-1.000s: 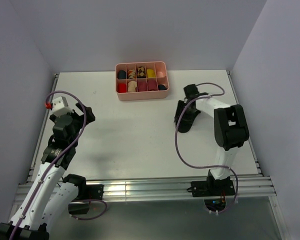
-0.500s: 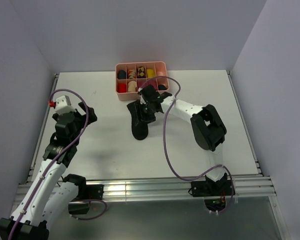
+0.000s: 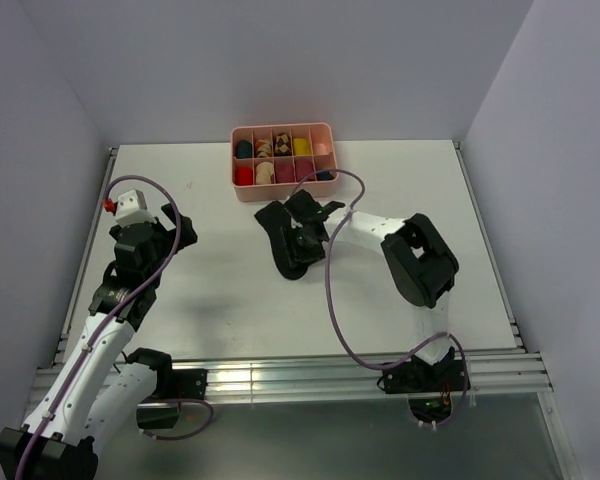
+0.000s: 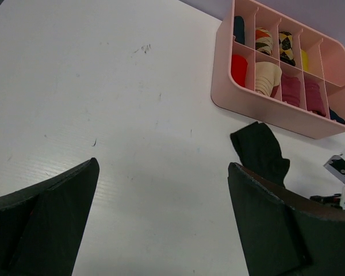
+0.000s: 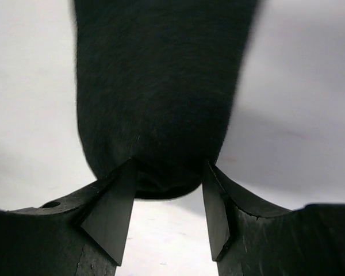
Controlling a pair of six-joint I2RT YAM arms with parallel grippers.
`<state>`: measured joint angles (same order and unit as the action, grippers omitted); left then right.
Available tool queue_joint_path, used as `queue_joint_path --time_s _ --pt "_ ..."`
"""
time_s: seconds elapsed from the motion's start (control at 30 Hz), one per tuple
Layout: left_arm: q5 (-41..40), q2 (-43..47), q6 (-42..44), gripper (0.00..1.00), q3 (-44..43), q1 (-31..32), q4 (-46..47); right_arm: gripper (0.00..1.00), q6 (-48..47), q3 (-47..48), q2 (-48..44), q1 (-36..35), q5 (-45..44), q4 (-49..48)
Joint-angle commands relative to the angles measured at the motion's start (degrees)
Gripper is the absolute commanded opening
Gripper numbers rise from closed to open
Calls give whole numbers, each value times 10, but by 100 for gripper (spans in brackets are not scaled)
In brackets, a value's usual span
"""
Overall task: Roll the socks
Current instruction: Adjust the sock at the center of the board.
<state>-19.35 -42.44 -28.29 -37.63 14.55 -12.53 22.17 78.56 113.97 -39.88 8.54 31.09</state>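
Right end effector (image 5: 167,213) has moved 1 black sock (image 5: 161,86) from the right side to tabletop (image 3: 220,290) centre, pressing on its end. Left end effector (image 4: 164,167) is spread and empty. Judgement: sock positioned for rolling.

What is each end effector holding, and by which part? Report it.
Right end effector holds nothing, its fingers part open at the black sock's rounded end; left end effector holds nothing.

Tray (image 3: 280,193) stands at the far edge of the table (image 3: 210,295), about mid-width, with items in its compartments. Sock (image 3: 276,226) lies on the table just in front of the tray, not touching it. Right gripper (image 3: 304,242) is down at the sock, one end of it between the fingers. Left gripper (image 3: 143,232) hangs well to the left, over bare table.
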Motion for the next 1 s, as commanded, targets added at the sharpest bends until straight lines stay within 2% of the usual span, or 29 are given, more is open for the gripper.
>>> queue_joint_path --time_s 0.0,0.07,0.17,0.23,0.33,0.43,0.63,0.83,0.97 --pt "1 2 1 99 -18 0 7 56 -9 -54 -37 56 -155 49" --pt "-1 3 6 99 -17 0 5 56 -15 -65 -59 91 -203 50" --pt "-2 2 8 100 -13 0 5 56 -22 -54 -108 148 -226 31" --pt "-4 3 8 99 -13 0 5 56 -20 -48 -142 164 -212 -8" --pt "-2 2 7 100 -10 0 6 56 -20 -47 -166 154 -121 -83" --pt "-5 3 7 99 -10 0 2 56 -4 17 -125 133 -88 -87" --pt "-5 9 3 100 -9 0 -6 52 19 82 -25 117 -61 -129" --pt "-2 10 0 99 -9 0 -9 52 24 124 59 103 -51 -171" --pt "2 8 -2 100 -12 0 -8 51 -10 129 88 90 -29 -156"
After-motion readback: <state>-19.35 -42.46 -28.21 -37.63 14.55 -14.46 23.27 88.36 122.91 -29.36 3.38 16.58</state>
